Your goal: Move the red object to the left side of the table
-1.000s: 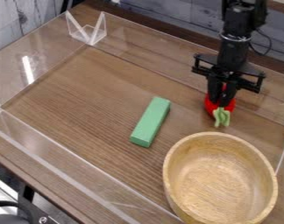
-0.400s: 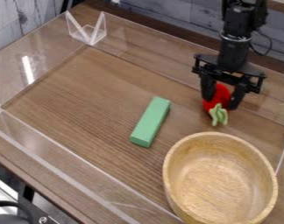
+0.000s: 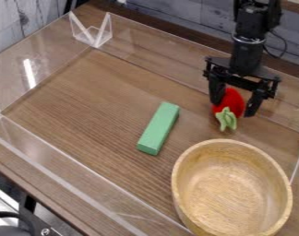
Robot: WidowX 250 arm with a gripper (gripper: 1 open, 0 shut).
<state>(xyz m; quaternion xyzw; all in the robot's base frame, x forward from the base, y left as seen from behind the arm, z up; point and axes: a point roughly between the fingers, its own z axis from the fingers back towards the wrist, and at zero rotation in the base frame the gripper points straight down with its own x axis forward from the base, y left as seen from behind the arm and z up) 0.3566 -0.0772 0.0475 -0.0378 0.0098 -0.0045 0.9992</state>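
The jaws of the gripper (image 3: 238,90) have just opened. A second ago they stood close about the fruit (image 3: 229,105), hiding much of its red body; now they are spread wide, one finger out to each side, and more of the red shows between and below them. The arm itself stands in much the same place as before, at the far right of the scene, and reaches down over the fruit.

The fruit lies on the right side of the table (image 3: 84,120), beyond the near rim of things there: the bowl (image 3: 233,189) is nearer, and the green block (image 3: 159,128) is to the left and somewhat nearer. The fruit's green stem points toward the bowl but does not appear to touch it. The bowl and the block have not moved.

The change looks like a grip let go or one being set up afresh; which of the two, the pictures cannot settle. Either way, nothing seems clamped now, and the task is unfinished, since the fruit is still on the right. The next move is probably to lower the open fingers around the red body, close them, lift, and carry it left over the wood. The rounded skin could slip or roll if pinched too high, and a low path left might knock the block.
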